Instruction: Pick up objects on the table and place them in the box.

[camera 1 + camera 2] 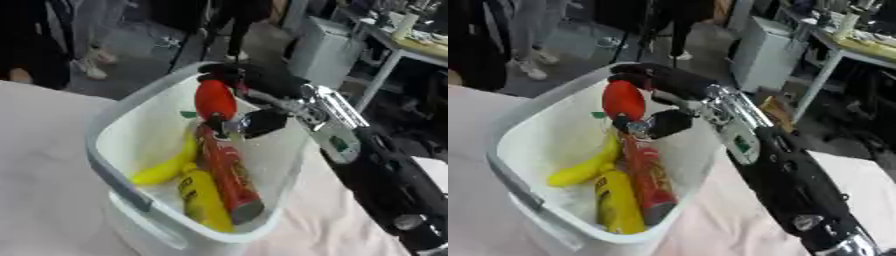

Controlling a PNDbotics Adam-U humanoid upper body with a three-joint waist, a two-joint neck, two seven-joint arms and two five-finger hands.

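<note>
My right hand (254, 82) reaches in from the right over the white box (114, 175) and is shut on a red rounded object (214, 99), held above the box's inside with a bit of green at its lower end. Inside the box lie a yellow banana (166, 167), a red tube-shaped can (229, 177) and a yellow bottle (203, 200). The black and silver right arm (772, 170) crosses the box's right rim. My left hand shows in neither view.
The box stands on a pale cloth-covered table (44, 190). Beyond the table edge lie a dark floor, a white cabinet (322, 42) and a desk (411, 47) at the upper right. People's legs stand at the far edge.
</note>
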